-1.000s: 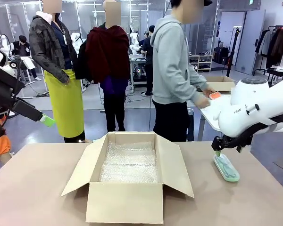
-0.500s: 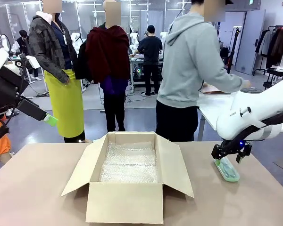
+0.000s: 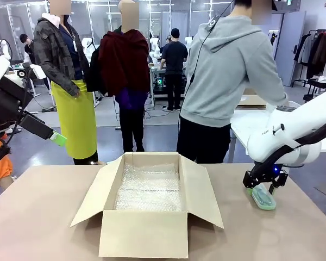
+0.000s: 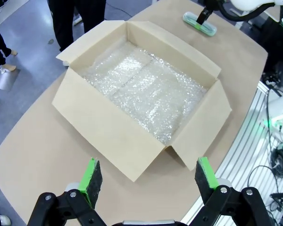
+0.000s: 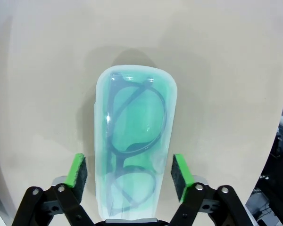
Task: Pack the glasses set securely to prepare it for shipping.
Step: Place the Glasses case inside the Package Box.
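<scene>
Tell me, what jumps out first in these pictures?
An open cardboard box lined with bubble wrap sits in the middle of the table. To its right, the right arm's fingers stand open either side of a mint-green glasses case, dark frames showing through.

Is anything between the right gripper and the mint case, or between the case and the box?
Nothing visible at the grasp: the open right gripper straddles the mint-green glasses case. Toward the cardboard box, its folded-out right flap must be cleared.
</scene>
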